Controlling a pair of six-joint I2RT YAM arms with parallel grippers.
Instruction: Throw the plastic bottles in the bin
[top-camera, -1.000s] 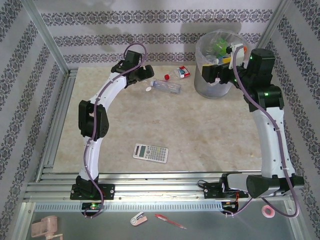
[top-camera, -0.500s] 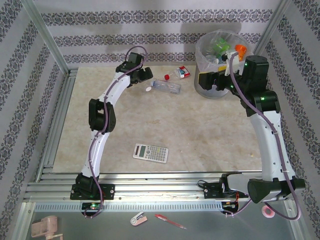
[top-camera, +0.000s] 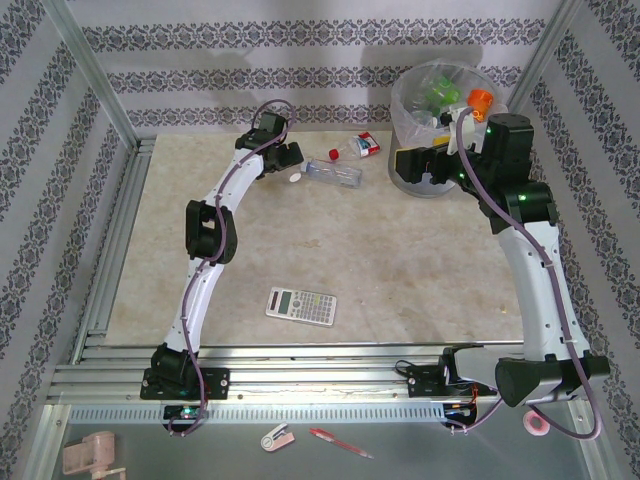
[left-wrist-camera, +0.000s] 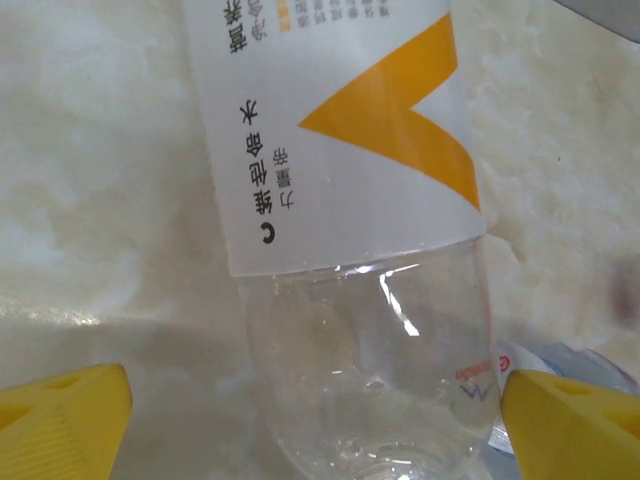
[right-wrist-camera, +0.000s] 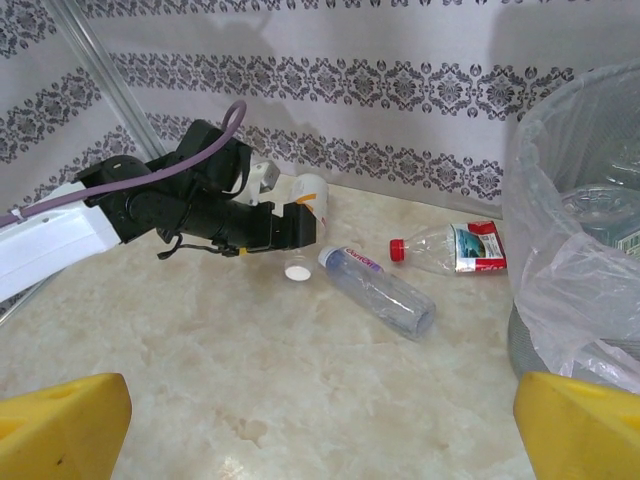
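Top external view, stock on hand:
- My left end effector (top-camera: 285, 158) is at the far side of the desk (top-camera: 400, 270), fingers apart. In the left wrist view (left-wrist-camera: 315, 430) its yellow fingers stand either side of a white-labelled bottle (left-wrist-camera: 340, 150) lying on the desk. They are not clamped on it.
- My right end effector (top-camera: 410, 163) is just beside the near-left wall of the bin (top-camera: 430, 185). In the right wrist view (right-wrist-camera: 320, 430) its fingers are wide apart with nothing between them.
- The bin stands at the far right of the desk and is lined with a whitish bag. It holds several bottles, among them a green bottle (top-camera: 440, 97), with an orange cap (top-camera: 481, 98) at the rim.
- One clear bottle (top-camera: 335, 173) lies on its side between the left end effector and the bin.
- One red-capped bottle (top-camera: 362, 146), crushed, lies behind the clear bottle, near the back wall.
- One white cap (top-camera: 296, 178) is on the white-labelled bottle's neck.
- One calculator (top-camera: 301, 305) lies flat near the front edge of the desk, well apart from the bottles.
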